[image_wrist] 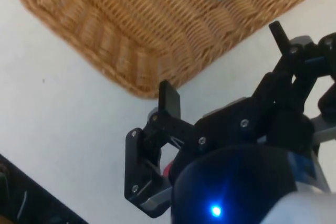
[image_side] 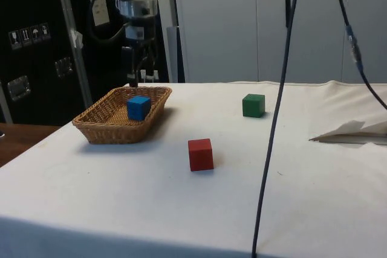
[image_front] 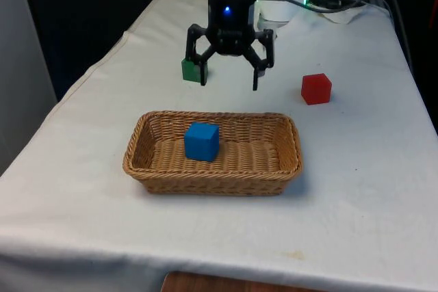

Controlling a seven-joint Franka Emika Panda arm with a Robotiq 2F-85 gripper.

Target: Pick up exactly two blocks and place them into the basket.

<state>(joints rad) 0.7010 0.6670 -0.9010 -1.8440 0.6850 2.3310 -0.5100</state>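
Above the basket (image_front: 140,162), the hand (image_front: 230,78) hangs wide and empty, one blue block (image_front: 202,141) delivered inside.

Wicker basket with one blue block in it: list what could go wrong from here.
1. The count: the blue block lies in the wicker basket, so exactly one more must go in. Bringing both the green block and the red block would overshoot.
2. The open hand hangs near the basket's far rim; a low move toward a block could clip the wicker and shift the basket.
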